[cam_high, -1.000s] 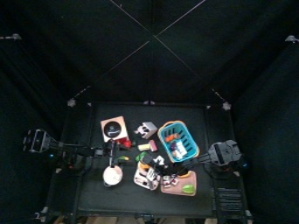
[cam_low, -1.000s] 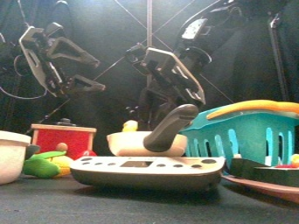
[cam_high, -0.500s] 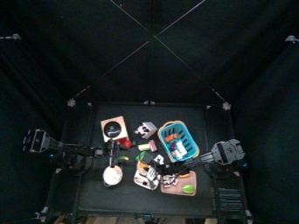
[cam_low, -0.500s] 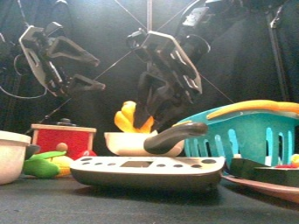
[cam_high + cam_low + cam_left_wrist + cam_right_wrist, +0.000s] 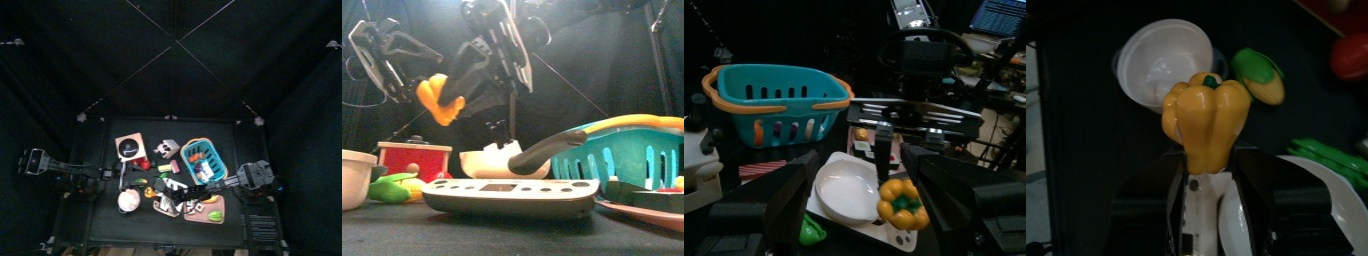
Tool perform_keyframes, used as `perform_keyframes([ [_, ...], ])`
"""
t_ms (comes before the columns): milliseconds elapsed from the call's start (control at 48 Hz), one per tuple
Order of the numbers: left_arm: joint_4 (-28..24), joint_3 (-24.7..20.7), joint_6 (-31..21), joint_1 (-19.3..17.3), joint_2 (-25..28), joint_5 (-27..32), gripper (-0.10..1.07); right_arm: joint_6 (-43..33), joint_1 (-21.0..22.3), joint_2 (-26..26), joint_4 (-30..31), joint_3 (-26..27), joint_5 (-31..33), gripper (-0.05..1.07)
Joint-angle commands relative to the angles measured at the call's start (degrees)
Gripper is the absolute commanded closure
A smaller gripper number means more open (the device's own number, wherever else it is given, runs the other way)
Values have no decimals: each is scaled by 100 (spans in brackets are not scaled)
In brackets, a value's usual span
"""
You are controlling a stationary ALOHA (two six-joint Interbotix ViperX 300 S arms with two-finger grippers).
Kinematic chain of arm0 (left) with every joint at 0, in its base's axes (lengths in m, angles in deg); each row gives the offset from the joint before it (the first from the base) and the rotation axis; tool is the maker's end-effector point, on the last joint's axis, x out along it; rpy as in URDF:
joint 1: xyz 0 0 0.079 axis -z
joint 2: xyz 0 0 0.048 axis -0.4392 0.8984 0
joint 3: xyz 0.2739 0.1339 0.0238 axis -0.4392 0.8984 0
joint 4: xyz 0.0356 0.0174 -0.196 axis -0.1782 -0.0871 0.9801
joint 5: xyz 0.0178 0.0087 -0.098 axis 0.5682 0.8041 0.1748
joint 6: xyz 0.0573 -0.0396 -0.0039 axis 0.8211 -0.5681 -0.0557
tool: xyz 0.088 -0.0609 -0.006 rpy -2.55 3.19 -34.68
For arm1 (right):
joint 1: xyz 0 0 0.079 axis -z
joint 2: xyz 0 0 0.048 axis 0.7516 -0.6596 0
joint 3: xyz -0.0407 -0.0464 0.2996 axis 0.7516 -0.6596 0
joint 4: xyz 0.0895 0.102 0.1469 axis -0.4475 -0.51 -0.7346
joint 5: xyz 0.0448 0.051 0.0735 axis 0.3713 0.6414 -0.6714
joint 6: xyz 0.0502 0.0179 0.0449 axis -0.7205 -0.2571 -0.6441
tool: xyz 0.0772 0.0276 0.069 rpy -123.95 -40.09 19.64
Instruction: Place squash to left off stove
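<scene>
**Inspector:** Start at the claw.

**Assistant:** The right gripper (image 5: 1205, 172) has its jaws clamped on one end of the squash (image 5: 1207, 120). The rest of the body stands out clear beyond the jaw tips.

**Inspector:** Where is the squash?

**Assistant:** It is off the table and held high. In the front view it hangs above the clutter on the left side, well apart from the blue basket (image 5: 629, 150). The right wrist view shows a white bowl (image 5: 1160, 55) below and behind it. The stove (image 5: 131, 148) lies toward the back left of the table, and the squash has not been set down beside it.

**Inspector:** And the other arm?

**Assistant:** The left gripper (image 5: 858, 200) is raised on its own side with its jaws apart and nothing in them.

**Inspector:** How will the squash handle?

**Assistant:** This is a judgement. It looks like a hollow toy, so light and stiff, with a smooth glossy lobed skin. It should not crush, but it could twist or slip in an end grip.

**Inspector:** Best hold?

**Assistant:** Across the narrower end, with the pads seated in the grooves between lobes, as it is held now. It should be lowered gently, because the rounded base may roll once released
</scene>
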Motion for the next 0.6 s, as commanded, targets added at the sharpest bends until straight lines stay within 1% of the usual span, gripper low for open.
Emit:
perform_keyframes([
  [0,-9,-53,9,0,-35,-53,-2,0,44,-44,44,290,-220,35],
  [146,-18,-53,9,9,-35,-44,-2,0,141,-229,26,422,-281,31],
  [417,0,-35,0,0,-35,-18,-2,0,272,-334,-62,431,-246,13],
  [500,-9,-26,0,9,-35,-18,-2,0,281,-334,-62,413,-246,10],
  [583,0,-18,0,9,-35,-18,-2,9,281,-334,-62,413,-237,9],
])
